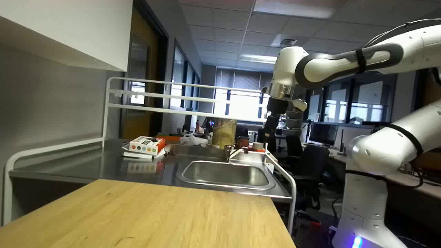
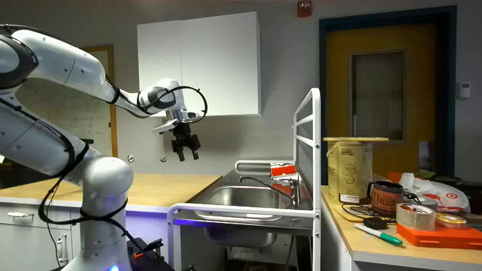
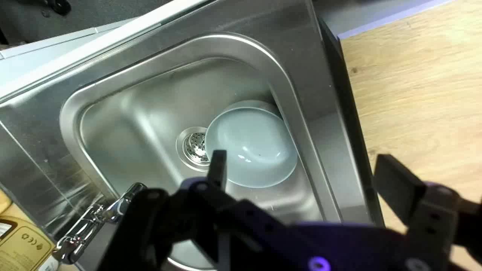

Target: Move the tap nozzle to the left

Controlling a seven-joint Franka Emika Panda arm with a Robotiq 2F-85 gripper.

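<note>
Hand [image 2: 188,156], black, two-fingered, wide, empty; slim shiny metal tap nozzle [image 2: 265,183] below hand, apart; leftward move likely all ahead.

Wrist view: pale bowl [image 3: 260,141] in sink [image 3: 162,101], three o'clock from drain [image 3: 195,147]. In exterior view: marker [image 2: 378,234] on bench [image 2: 371,244] at mug's [image 2: 387,199] six o'clock, canister [image 2: 350,173] at its ten.
</note>
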